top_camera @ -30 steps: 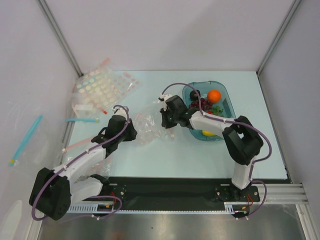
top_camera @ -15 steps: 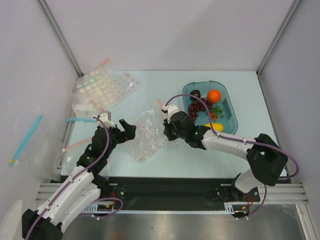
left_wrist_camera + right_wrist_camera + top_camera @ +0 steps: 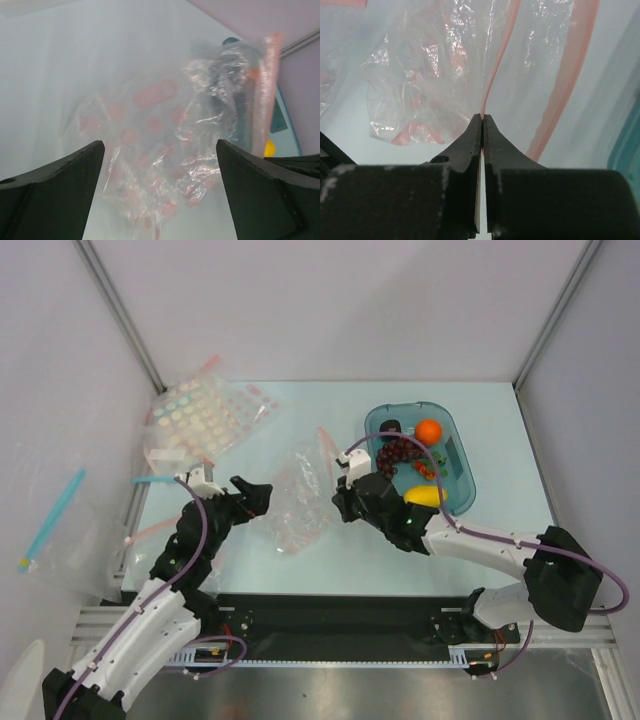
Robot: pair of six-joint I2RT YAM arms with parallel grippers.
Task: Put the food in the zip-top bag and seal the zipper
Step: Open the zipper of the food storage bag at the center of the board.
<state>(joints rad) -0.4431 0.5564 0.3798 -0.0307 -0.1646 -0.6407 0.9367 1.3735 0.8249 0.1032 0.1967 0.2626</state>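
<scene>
The zip-top bag [image 3: 295, 502] is clear and crumpled, with reddish marks and a pale pink zipper [image 3: 327, 452]. It lies left of the teal tray [image 3: 466, 472]. My right gripper [image 3: 340, 496] is shut on the bag's mouth edge; in the right wrist view the thin pink zipper [image 3: 496, 67] runs into the closed tips [image 3: 483, 116]. My left gripper [image 3: 257, 496] stands open just left of the bag, and its fingers [image 3: 75, 170] frame the bag [image 3: 150, 100] without touching it. The food sits in the tray: orange [image 3: 428, 431], lemon [image 3: 425, 496], grapes [image 3: 398, 450], plum [image 3: 390, 427].
Clear bags with pastel dots [image 3: 200, 418] lie at the far left corner. A blue strip [image 3: 165, 480] and a teal-edged bag [image 3: 50, 515] lie by the left wall. Metal frame posts stand at the back corners.
My left gripper opened, let go of the bag and rose. My right arm swung round and pulled the bag's mouth slightly nearer.
</scene>
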